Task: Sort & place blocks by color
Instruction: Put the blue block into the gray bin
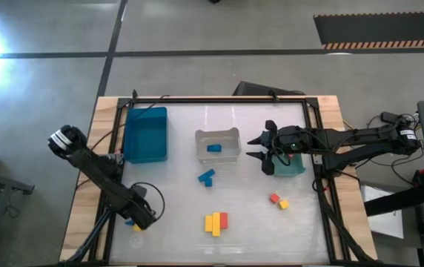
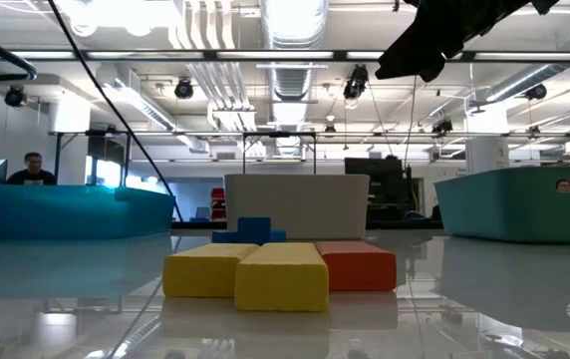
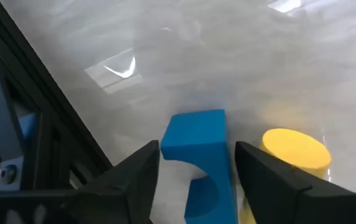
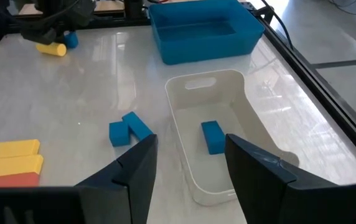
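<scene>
High view is showing the right gripper (image 1: pixel 262 151) hovering with jaws spread beside the clear bin (image 1: pixel 218 145), where one blue block (image 1: pixel 213 147) is lying, long axis running along the bin's length. Left gripper (image 1: pixel 139 219) is sitting low at the table's (image 1: pixel 256 230) near-left corner, jaws spread around a blue arch block (image 3: pixel 198 152), yellow cylinder (image 3: pixel 294 149) just beside.

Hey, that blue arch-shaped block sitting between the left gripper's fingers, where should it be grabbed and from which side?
Grip the blue arch-shaped block across its two flat side faces, coming straight down from above. The open left gripper already straddles it, one finger per side. Those faces look parallel, while the curved cutout offers poor contact. The yellow cylinder lies close beside one finger, so descending vertically seems likeliest to avoid nudging it.
</scene>
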